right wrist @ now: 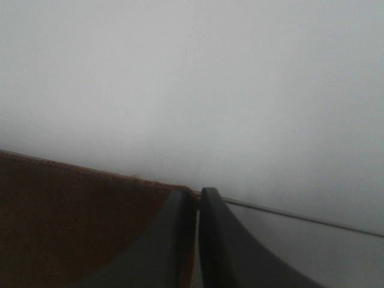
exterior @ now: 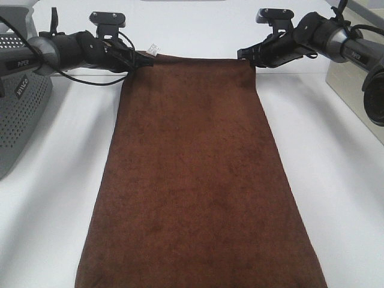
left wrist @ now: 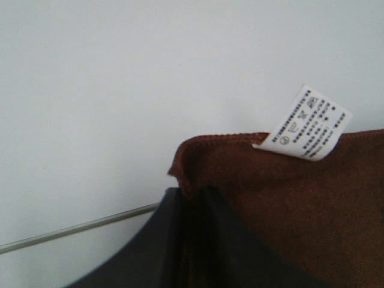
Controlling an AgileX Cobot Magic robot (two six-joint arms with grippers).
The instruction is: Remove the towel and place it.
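The dark brown towel (exterior: pixel 198 180) hangs stretched flat between my two grippers, reaching down past the near edge of the exterior view. My left gripper (exterior: pixel 146 59) is shut on its far left corner, beside the small white label (exterior: pixel 154 49). My right gripper (exterior: pixel 245 58) is shut on its far right corner. In the left wrist view the fingers (left wrist: pixel 192 207) pinch the towel's edge (left wrist: pixel 288 198) with the label (left wrist: pixel 305 123) beside them. In the right wrist view the closed fingers (right wrist: pixel 195 207) grip the towel's corner (right wrist: pixel 72 216).
A grey perforated basket (exterior: pixel 18 108) stands at the left edge of the white table (exterior: pixel 336 192). A beige box (exterior: pixel 351 90) stands at the right edge behind the right arm.
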